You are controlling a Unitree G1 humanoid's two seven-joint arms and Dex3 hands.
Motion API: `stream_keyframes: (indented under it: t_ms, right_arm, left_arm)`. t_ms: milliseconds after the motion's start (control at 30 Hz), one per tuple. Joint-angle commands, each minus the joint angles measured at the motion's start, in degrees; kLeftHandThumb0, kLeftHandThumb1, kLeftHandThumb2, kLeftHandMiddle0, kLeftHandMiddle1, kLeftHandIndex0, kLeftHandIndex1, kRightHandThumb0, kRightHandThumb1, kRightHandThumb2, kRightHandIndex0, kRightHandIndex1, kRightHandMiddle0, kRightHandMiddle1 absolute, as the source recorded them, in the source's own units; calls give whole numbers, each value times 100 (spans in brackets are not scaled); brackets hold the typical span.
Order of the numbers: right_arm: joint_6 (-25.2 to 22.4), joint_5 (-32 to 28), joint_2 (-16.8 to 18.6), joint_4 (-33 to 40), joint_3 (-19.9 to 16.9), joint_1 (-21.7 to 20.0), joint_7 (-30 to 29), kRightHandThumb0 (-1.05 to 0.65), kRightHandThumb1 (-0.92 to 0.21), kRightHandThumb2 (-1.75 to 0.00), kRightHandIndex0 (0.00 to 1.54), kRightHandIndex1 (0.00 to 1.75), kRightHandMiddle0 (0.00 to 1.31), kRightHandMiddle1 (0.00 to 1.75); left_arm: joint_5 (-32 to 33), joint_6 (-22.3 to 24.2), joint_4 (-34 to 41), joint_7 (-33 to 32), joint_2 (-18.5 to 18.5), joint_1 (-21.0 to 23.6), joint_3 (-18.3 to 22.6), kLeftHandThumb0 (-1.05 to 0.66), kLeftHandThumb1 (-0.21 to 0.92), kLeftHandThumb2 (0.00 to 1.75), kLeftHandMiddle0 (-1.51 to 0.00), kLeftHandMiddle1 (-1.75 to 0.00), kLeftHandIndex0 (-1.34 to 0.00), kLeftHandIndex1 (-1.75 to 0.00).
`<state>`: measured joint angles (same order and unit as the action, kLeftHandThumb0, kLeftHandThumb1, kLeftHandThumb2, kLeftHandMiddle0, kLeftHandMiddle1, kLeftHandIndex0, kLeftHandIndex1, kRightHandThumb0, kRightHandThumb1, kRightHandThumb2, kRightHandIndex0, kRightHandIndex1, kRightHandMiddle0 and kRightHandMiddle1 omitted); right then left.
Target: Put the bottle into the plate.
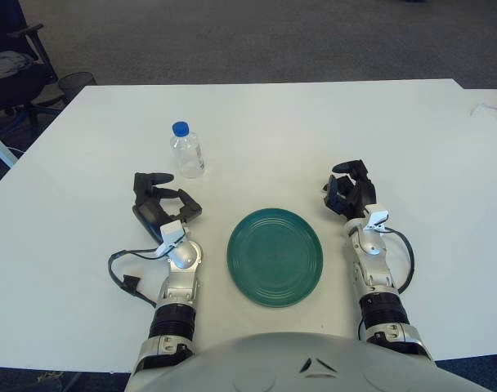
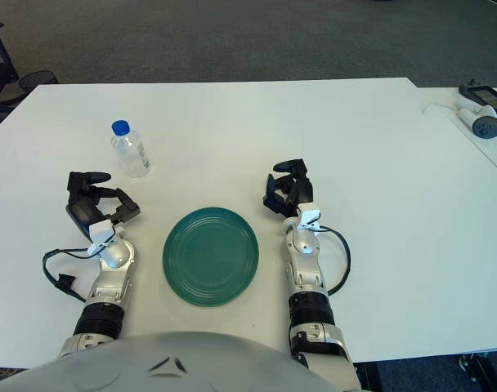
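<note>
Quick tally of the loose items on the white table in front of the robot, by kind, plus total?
Bottles: 1, clear with a blue cap
Plates: 1, green
Total: 2
Neither the left hand nor the right hand holds anything.

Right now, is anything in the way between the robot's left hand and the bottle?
No. Only bare white table lies between the left hand and the upright bottle. The path from the bottle to the green plate is clear too.
</note>
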<state>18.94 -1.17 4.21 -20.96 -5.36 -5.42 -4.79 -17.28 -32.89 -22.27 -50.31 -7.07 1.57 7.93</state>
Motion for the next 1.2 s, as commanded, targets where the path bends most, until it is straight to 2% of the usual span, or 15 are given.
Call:
stream_keyframes:
  t_ms: [0, 300, 567, 800, 833, 933, 1000, 1033, 1067, 1100, 1167]
  right_arm:
    - [-163, -96, -14, -230, -41, 144, 48, 0, -54, -106, 46, 172, 22, 175]
    - [14, -146, -30, -376, -69, 96, 122, 0, -54, -106, 47, 171, 22, 175]
    - [220, -163, -29, -521, -108, 57, 183, 0, -53, -106, 47, 170, 23, 175]
    - [334, -152, -27, -605, -126, 43, 189, 0, -52, -107, 48, 171, 23, 175]
    - [364, -151, -22, -624, -127, 40, 185, 0, -52, -108, 48, 171, 24, 175]
    - [420, -148, -17, -667, -128, 29, 179, 0, -51, -109, 48, 171, 24, 175]
    - [449, -144, -17, -696, -126, 19, 176, 0, -51, -109, 48, 171, 24, 175]
    - [454, -139, -20, -711, -122, 13, 178, 0, -51, -109, 48, 171, 24, 175]
    - [458, -139, -27, -716, -121, 15, 184, 0, -51, -109, 48, 171, 25, 175]
    - [460, -138, -32, -721, -120, 16, 189, 0, -51, -110, 48, 171, 25, 175]
    - [467, -138, -38, -730, -120, 16, 194, 0, -50, -110, 49, 171, 25, 175]
  left_arm:
    - [-72, -31, -201, -213, -253, -37, 20, 0, 0, 167, -85, -170, -64, -175]
    - [66, -86, -306, -341, -202, 32, 57, 0, 1, 166, -85, -169, -63, -175]
    - [265, 13, -793, -249, -9, 321, 200, 0, 1, 166, -84, -170, -63, -175]
    - [482, 396, -1076, 369, 215, 497, 149, 0, 4, 163, -81, -173, -60, -175]
    - [542, 556, -1022, 645, 265, 474, 93, -1, 7, 158, -79, -174, -60, -170]
    - [644, 883, -890, 1158, 358, 434, 6, -31, 31, 130, -66, -174, -54, -173]
    - [664, 1164, -648, 1585, 445, 344, -110, -37, 39, 119, -50, -174, -51, -173]
    - [651, 1310, -434, 1901, 526, 234, -225, -58, 46, 101, -32, -171, -33, -172]
    - [636, 1411, -263, 2109, 569, 142, -302, -66, 49, 93, -25, -165, -26, -166]
    - [622, 1481, -136, 2274, 610, 69, -359, -78, 55, 77, -16, -155, -17, -157]
    - [618, 1583, 10, 2417, 628, -3, -380, -89, 63, 59, -8, -140, -9, -141]
